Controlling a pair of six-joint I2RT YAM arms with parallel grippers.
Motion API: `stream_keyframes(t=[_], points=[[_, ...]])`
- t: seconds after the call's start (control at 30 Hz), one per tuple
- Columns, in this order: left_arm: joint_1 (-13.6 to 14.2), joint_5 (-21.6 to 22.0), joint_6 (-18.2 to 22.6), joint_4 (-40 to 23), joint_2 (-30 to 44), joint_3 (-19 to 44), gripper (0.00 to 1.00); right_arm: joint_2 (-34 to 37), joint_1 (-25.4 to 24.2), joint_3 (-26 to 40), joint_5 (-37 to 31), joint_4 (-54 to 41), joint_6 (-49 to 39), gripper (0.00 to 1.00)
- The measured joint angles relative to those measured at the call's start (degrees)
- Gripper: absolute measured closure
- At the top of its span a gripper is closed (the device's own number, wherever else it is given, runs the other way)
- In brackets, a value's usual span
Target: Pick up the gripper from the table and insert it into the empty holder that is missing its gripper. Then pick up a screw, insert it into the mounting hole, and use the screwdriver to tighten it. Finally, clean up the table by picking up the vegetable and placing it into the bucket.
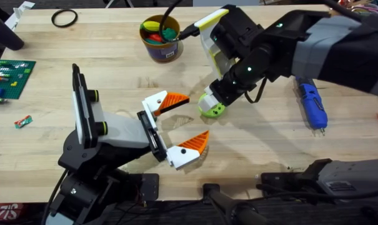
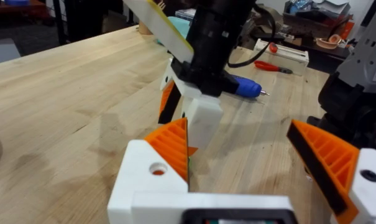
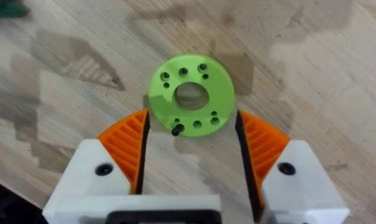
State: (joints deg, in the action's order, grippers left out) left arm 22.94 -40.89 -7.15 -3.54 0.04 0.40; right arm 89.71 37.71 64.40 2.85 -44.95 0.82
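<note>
A green disc with a centre hole lies on the wood, and a small black screw stands in one of its rim holes. My right gripper reaches in from the right and is open over the disc, its orange pads apart. My left gripper stands open and empty just left of it. The blue screwdriver lies at the right. The bucket at the back holds red, green and yellow vegetable pieces. The loose gripper part and the holder are out of view.
A black ring lies at the back left. A green brick plate and a small wrapped piece sit at the left edge. Red pliers lie beyond the screwdriver. Bare wood spreads across the middle left.
</note>
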Motion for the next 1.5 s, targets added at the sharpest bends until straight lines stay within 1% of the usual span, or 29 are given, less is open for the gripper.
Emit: stream_keyframes(t=[0.2, 0.3, 0.4, 0.57, 0.63, 0.7, 0.8, 0.9, 1.0, 1.2, 1.23, 1.27, 1.37, 1.5], points=[[0.00, 0.01, -0.03, 0.05, -0.01, 0.00, 0.023, 0.03, 0.00, 0.00, 0.18, -0.97, 0.04, 0.221], [0.00, 0.01, -0.03, 0.05, -0.01, 0.00, 0.023, -1.34, 0.00, 0.00, 0.20, -2.01, 0.14, 0.221], [0.00, 0.03, -0.05, 0.05, -0.01, 0.00, 0.023, -5.13, 0.00, 0.00, 0.18, -3.02, 0.59, 0.221], [0.00, 0.03, -0.19, 0.05, -0.01, 0.00, 0.023, -13.43, 0.02, -0.33, -0.12, -6.04, 2.40, 0.221], [0.00, 0.03, -0.19, 0.05, 0.01, 0.00, 0.023, -16.47, 0.18, -2.05, -0.25, -3.80, 2.85, 0.221], [0.00, 0.03, -0.19, 0.05, -0.01, 0.00, 0.023, -18.06, 0.74, -5.17, -0.28, 0.25, 3.69, 0.221], [0.00, 0.09, -0.20, 0.05, 0.01, 0.00, 0.023, -17.12, 2.25, -10.01, -0.33, 4.97, 4.70, 0.221], [0.00, 0.13, -0.19, 0.07, 0.00, 0.00, 0.023, -14.10, 3.85, -13.25, -0.36, 6.79, 5.16, 0.221], [0.00, 0.14, -0.21, 0.05, -0.01, 0.00, 0.023, -11.11, 4.86, -13.99, -0.45, 7.55, 5.12, 0.221], [0.00, 0.14, -0.20, 0.07, -0.01, 0.00, 0.023, -7.14, 4.98, -13.99, -0.50, 10.66, 4.94, 0.221], [0.00, 0.14, -0.19, 0.06, -0.01, 0.00, 0.023, -6.52, 4.98, -13.99, -0.50, 10.83, 4.81, 0.243], [0.00, 0.14, -0.19, 0.05, -0.01, 0.00, 0.023, -6.02, 4.98, -13.99, -0.63, 10.89, 4.66, 0.304], [0.00, 0.14, -0.19, 0.05, 0.01, 0.00, 0.023, -5.68, 4.98, -13.99, -1.17, 11.40, 4.68, 0.547], [0.00, 0.14, -0.19, 0.05, 0.00, 0.00, 0.023, -5.68, 4.98, -13.99, -1.38, 11.37, 4.63, 0.717]])
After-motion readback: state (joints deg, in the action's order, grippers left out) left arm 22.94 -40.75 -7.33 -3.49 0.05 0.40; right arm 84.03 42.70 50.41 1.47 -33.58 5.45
